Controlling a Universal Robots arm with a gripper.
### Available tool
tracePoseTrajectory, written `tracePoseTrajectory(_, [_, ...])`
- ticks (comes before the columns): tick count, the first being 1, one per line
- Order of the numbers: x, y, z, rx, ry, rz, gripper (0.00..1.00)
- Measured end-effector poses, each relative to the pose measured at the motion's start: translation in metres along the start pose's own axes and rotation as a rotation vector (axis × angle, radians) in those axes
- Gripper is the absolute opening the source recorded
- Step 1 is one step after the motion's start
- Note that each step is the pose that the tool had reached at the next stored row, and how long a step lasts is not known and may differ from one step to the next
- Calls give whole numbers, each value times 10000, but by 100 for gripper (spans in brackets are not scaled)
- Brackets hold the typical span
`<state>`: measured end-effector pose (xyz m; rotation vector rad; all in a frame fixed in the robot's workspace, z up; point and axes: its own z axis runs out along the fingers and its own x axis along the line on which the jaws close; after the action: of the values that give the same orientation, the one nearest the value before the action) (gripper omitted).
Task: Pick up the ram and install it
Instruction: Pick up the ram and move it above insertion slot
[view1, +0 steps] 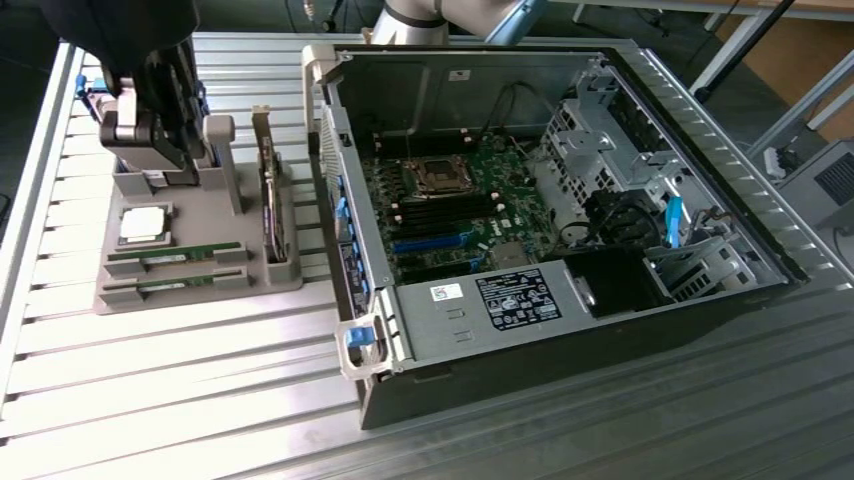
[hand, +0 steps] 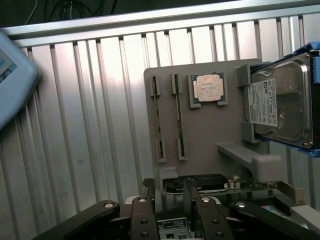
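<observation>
On tabletop (view1: 200, 400), at the exterior view's left: grey holder (hand: 210, 130) carrying ram (view1: 176, 254) (hand: 179, 117), standing on edge in a slot just beside processor (view1: 144, 224). Twin stick (view1: 171, 286) in next slot, parallel, not touching. Graphics card (hand: 280, 100) standing on edge along holder's side toward open computer case (view1: 561, 395). Over holder's end with the sticks: tool (view1: 160, 150) (hand: 167, 192), released, fingers spread, grasping nothing, apart from ram, just above dark card (hand: 200, 182). Inside case: motherboard (view1: 441, 215).
</observation>
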<state>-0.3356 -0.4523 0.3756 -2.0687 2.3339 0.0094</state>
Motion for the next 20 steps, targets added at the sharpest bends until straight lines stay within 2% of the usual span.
tracePoseTrajectory(3, [4, 0, 15, 0, 0, 0, 35])
tracePoseTrajectory(6, [7, 0, 26, -4, -39, 1, 35])
tracePoseTrajectory(20, [35, -2, 102, -7, -67, 1, 35])
